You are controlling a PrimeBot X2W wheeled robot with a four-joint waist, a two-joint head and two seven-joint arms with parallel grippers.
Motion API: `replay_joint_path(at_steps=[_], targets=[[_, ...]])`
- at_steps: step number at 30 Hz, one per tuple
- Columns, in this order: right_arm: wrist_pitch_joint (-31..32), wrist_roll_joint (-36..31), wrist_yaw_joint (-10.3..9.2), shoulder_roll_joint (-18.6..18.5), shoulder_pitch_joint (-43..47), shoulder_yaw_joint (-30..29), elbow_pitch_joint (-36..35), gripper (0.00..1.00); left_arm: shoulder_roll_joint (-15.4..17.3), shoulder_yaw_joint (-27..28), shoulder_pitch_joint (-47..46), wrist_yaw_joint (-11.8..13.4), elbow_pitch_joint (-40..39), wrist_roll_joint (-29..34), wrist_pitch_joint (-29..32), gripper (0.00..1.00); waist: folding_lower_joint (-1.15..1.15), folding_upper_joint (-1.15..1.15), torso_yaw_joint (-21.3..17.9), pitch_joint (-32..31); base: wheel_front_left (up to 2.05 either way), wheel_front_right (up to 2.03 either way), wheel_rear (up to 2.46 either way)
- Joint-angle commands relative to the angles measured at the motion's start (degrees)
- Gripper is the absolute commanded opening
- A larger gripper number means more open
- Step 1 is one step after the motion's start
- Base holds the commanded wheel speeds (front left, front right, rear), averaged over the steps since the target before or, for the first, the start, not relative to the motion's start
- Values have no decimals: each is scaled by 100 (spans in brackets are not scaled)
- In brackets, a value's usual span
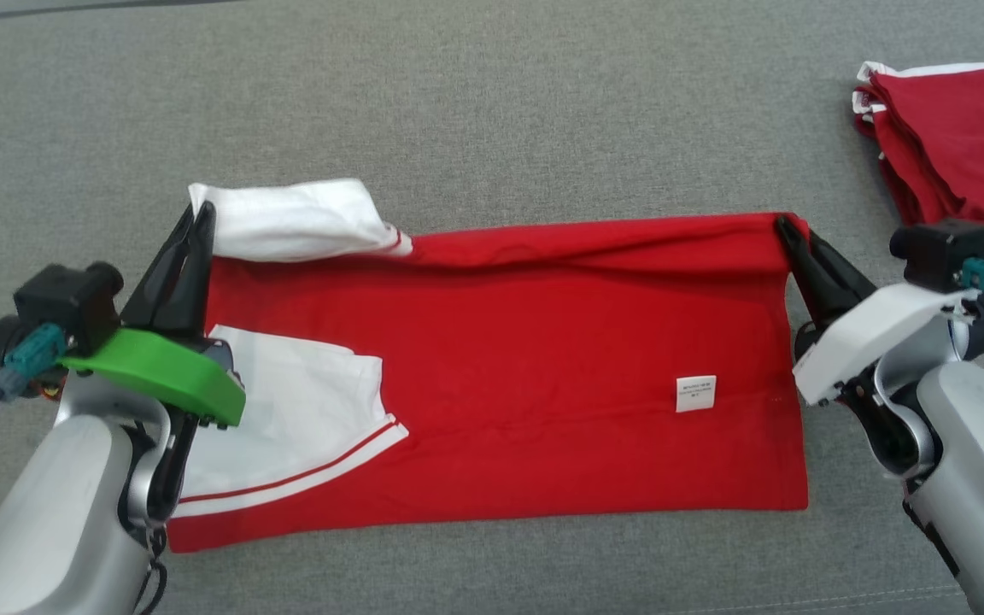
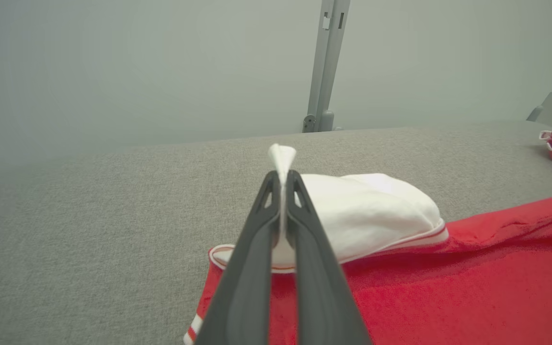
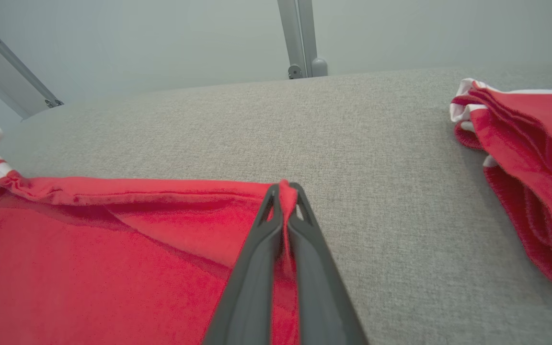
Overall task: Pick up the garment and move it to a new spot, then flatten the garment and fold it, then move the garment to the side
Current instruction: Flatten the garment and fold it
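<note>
The garment (image 1: 543,359) is red with white, red-striped sleeves (image 1: 304,401); the surface (image 1: 492,102) is grey; the far-right pile (image 1: 962,145) is red, white-edged.

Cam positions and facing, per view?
Head view: on the head, facing forward and down at the red garment on the grey surface; left end effector and right end effector show.
Left wrist view: on the left wrist, facing along its shut fingers, which pinch the white sleeve.
Right wrist view: on the right wrist, facing along its shut fingers, which pinch the garment's red corner.
Shared: all three show the folded red pile.
</note>
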Motion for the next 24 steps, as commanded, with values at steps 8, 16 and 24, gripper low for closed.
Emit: replay_joint_path(at_steps=[8,16,24], targets=[[140,-291,-11,246,1234,-599,-836,0,123,176,1511,588,-1224,-285,-1,0,0,17,54,-503,0,0,0],[373,-637,-11,562,1975,-986,-1264,0,-101,134,2308,849,-1487,-530,-28,0,0,17,140,-617,0,0,0],[236,-982,-11,831,2419,-1201,-1416,100,-320,195,2587,834,-1258,-794,-235,100,0,17,87,-698,0,0,0]])
